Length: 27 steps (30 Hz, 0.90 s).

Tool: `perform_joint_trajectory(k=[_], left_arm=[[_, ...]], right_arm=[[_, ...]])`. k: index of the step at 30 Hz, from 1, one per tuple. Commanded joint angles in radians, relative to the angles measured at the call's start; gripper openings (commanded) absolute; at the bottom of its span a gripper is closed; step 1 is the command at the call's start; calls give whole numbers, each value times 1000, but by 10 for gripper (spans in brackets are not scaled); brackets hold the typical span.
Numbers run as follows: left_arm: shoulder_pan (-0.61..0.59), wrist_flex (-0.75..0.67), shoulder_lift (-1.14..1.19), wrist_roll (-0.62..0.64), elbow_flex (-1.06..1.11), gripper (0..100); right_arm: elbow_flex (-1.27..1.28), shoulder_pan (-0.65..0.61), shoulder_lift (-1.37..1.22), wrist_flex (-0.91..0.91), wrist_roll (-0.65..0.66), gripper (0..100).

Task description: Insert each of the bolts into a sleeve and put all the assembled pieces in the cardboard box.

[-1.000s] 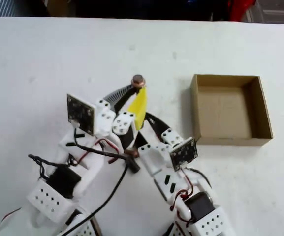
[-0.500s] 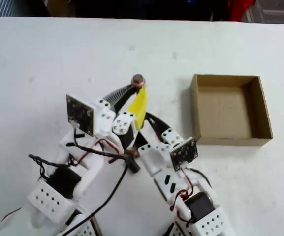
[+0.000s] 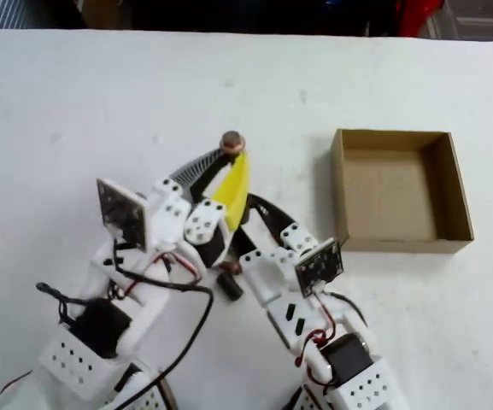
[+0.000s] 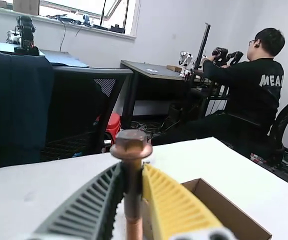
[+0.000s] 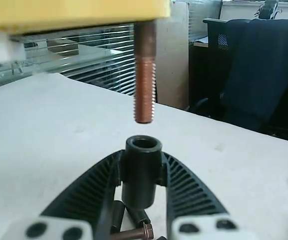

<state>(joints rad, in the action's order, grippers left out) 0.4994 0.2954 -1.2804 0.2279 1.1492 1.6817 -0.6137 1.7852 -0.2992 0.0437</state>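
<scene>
We see one copper-coloured bolt (image 4: 130,146) with a hexagonal head and a threaded lower shank, standing upright in the left gripper (image 4: 132,172), whose two ribbed fingers, one grey and one yellow, are pressed against its shank from either side. The threaded tip hangs just above the open bore of one black sleeve (image 5: 143,172), a smooth short cylinder, with a clear gap between them. The right gripper (image 5: 143,161) has its two black ribbed fingers closed around the sleeve and holds it upright. Beneath that gripper a second bolt (image 5: 139,232) lies flat on the white table (image 3: 101,94), close to a dark spare sleeve (image 3: 230,288). In the high view one square, open-topped cardboard box (image 3: 400,244) of plain brown board sits at three o'clock from the held bolt, well apart, and both arms enter from six o'clock.
</scene>
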Motion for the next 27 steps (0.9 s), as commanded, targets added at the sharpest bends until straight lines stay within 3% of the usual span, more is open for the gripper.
perform_joint_trajectory(k=[1, 21, 27], left_arm=[[15, 2, -41, 8, 21, 23], [15, 0, -42, 11, 124, 23], [15, 87, -42, 8, 123, 23]], right_arm=[[8, -5, 15, 25, 0, 17], [8, -5, 15, 22, 0, 17], [8, -10, 13, -5, 89, 17]])
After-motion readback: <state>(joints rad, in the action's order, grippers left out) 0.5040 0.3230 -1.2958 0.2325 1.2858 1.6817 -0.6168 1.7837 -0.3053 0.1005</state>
